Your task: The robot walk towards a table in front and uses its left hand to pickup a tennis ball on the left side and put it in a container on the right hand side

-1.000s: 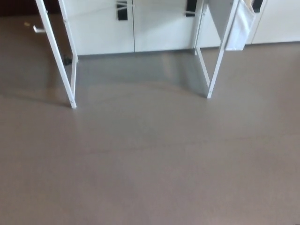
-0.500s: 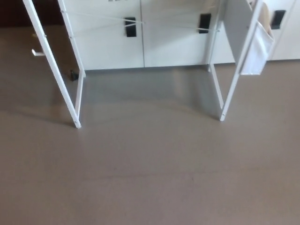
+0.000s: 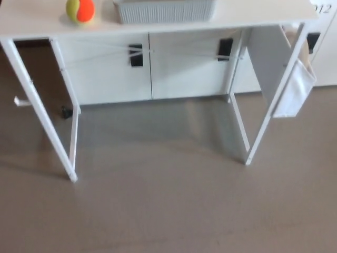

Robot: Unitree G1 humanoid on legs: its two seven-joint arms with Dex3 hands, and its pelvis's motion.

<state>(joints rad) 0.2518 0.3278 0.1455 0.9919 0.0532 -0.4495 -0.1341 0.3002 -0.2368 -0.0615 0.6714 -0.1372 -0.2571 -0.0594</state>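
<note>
Neither hand of the robot shows anywhere in the head view, so whether the fingers are wide, narrow or holding anything cannot be told. Across the top of the frame runs a white table (image 3: 37, 22), seen from the front and somewhat above, its thin white legs slanting down to the grey-brown floor (image 3: 168, 211). On the tabletop, in the upper left of the frame, sits the tennis ball (image 3: 80, 10), part yellow-green and part orange, resting by itself and apart from everything else. To the right of it, at the upper middle, stands the container (image 3: 164, 11), a white ribbed basket whose upper part is cut off by the frame's top edge; a strip of bare tabletop lies between ball and basket. Behind the table, seen through its open frame, stand white cabinets (image 3: 105, 71) with two black handles (image 3: 136, 55). At the right end of the table a white pouch (image 3: 296, 89) hangs beside the front leg. A small dark object (image 3: 66, 112), too small to identify, lies at the cabinet's foot on the left.
</note>
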